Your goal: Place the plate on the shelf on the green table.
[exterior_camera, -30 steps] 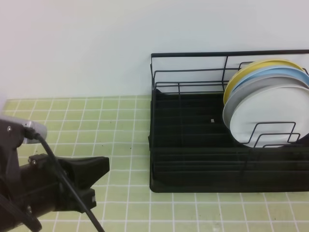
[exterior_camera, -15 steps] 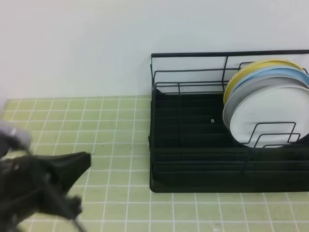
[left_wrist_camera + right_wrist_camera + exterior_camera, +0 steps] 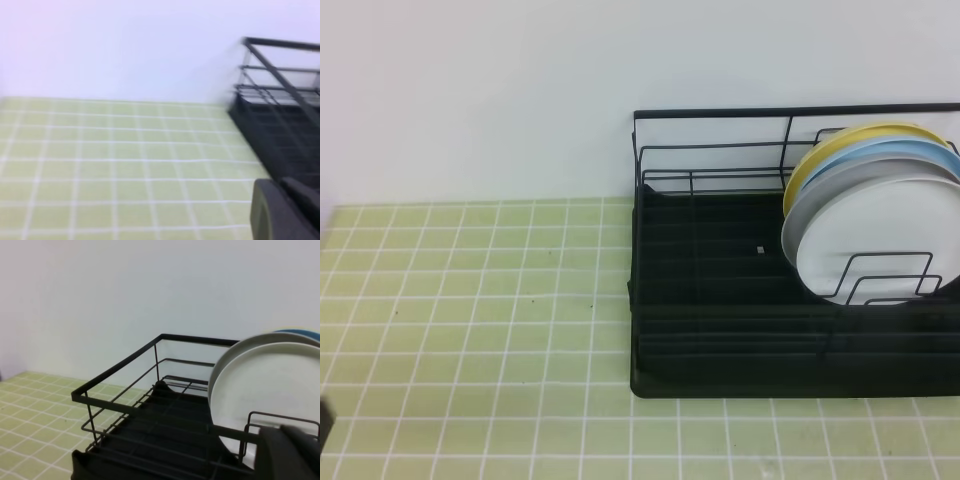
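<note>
Pale yellow-green tiles with white grout cover the tabletop (image 3: 470, 300), which runs back to a plain white wall (image 3: 470, 90). On its right side stands the black wire dish rack (image 3: 720, 290), with a solid tray base and a tall back rail. Four plates lean upright at the rack's right end, one behind another: a yellow plate (image 3: 850, 135) at the back, then a pale-blue plate (image 3: 910, 148), a grey-white plate (image 3: 820, 195), and at the front the glossy white plate (image 3: 870, 235), standing in the rack behind a wire loop divider (image 3: 885, 275).

Neither arm shows clearly in the high view; only a dark sliver sits at its bottom left corner. The left gripper (image 3: 285, 210) appears as a dark blurred shape at the lower right of its own camera view, with the rack's left end just beyond it; its jaws are closed and hold nothing. The right gripper (image 3: 290, 452) is a dark shape low in its wrist view, directly in front of the white plate and the divider, jaws closed and empty.
</note>
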Controlling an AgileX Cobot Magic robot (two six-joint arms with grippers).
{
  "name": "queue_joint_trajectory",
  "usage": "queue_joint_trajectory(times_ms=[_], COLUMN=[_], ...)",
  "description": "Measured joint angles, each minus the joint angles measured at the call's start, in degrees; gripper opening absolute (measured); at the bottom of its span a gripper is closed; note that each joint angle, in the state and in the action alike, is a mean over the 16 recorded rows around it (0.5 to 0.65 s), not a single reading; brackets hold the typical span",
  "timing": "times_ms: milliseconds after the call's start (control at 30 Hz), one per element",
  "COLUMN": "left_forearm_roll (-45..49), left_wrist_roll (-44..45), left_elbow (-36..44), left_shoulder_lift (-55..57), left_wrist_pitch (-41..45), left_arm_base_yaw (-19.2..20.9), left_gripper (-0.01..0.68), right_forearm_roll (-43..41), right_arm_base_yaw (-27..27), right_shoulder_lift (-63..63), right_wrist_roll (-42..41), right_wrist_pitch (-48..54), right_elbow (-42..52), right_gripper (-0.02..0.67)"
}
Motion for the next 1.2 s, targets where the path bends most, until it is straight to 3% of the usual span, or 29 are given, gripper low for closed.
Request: queue_joint_trajectory(times_ms=[133,433,1200], left_forearm_roll=[5.3,8.4,10.2], left_wrist_roll=[-5.2,-7.3,-8.1], left_elbow=[5.0,11.5,11.7], left_shoulder_lift=[-8.5,-18.7,-19.4], left_wrist_pitch=[2.1,8.2,10.2], left_arm_base_yaw=[3.2,8.0,8.8], left_gripper=[-0.002,-0.002,-0.002], right_forearm_roll=[0.0,0.1,0.1], right_arm_base_yaw=[0.0,0.0,0.0], right_shoulder_lift=[0.0,0.0,0.0], right_wrist_roll=[0.0,0.0,0.0], right_wrist_pitch=[0.0,0.0,0.0], right_elbow=[0.1,0.0,-0.1], right_gripper=[-0.002,-0.002,-0.002])
